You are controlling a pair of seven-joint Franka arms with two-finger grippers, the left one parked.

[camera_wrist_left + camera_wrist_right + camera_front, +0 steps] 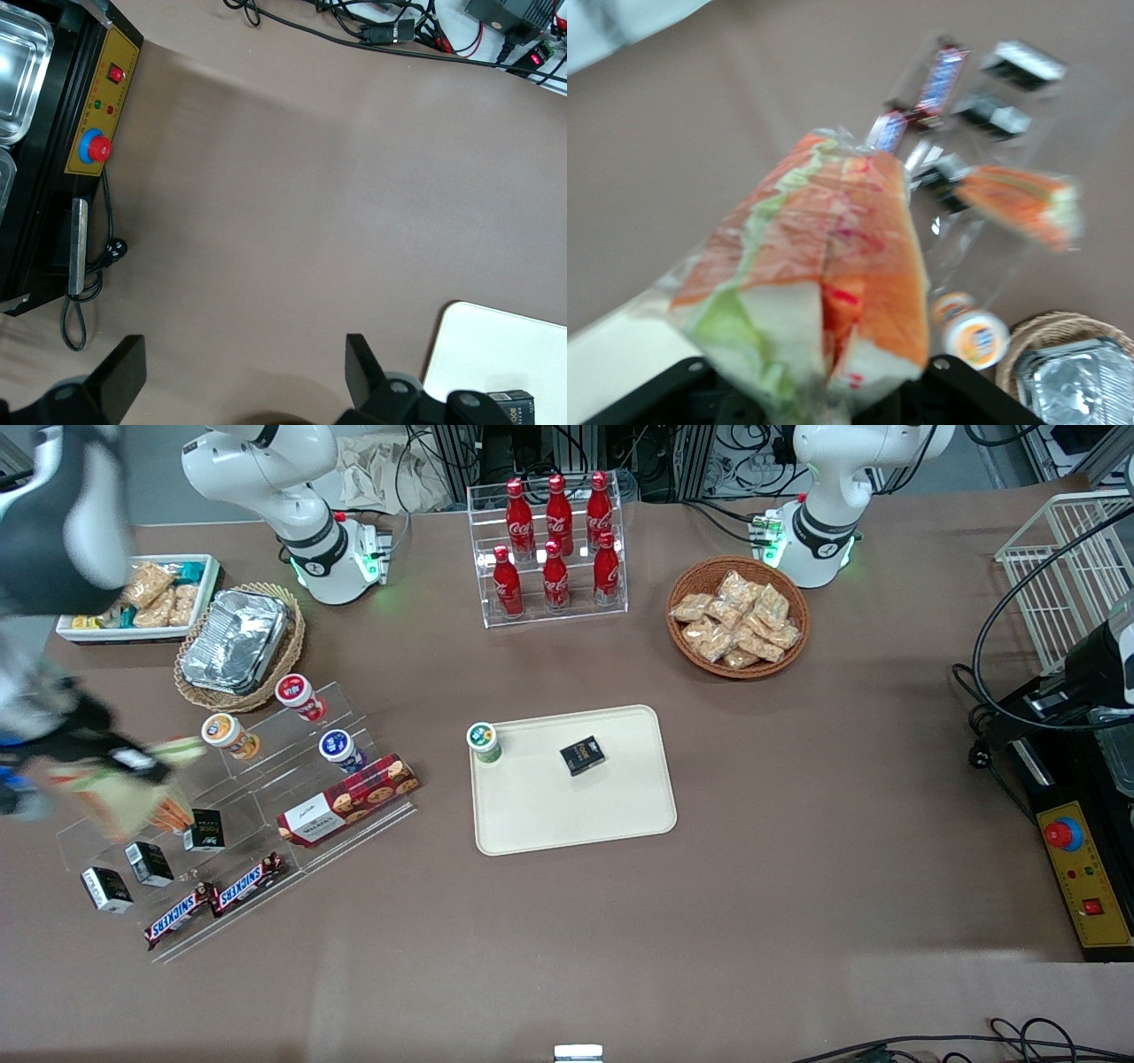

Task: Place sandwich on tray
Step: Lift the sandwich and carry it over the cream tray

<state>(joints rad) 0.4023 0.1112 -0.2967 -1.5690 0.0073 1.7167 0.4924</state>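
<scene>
My gripper (124,766) hangs above the clear stepped shelf at the working arm's end of the table, blurred by motion. It is shut on the sandwich (106,802), a wrapped wedge with pale bread, green lettuce and red-orange filling, held in the air. In the right wrist view the sandwich (815,283) fills the space between the jaws of the gripper (824,394). The cream tray (576,815) lies flat at mid table, well apart from the gripper. It carries a green-lidded cup (484,741) and a small black box (582,755). One corner of the tray shows in the left wrist view (496,354).
A more orange wedge sandwich (1023,204) lies on the clear shelf (266,779) among snack cups, black boxes, Snickers bars (213,899) and a cookie box (350,800). A foil container in a basket (235,642), a cola rack (554,549) and a snack basket (737,617) stand farther from the camera.
</scene>
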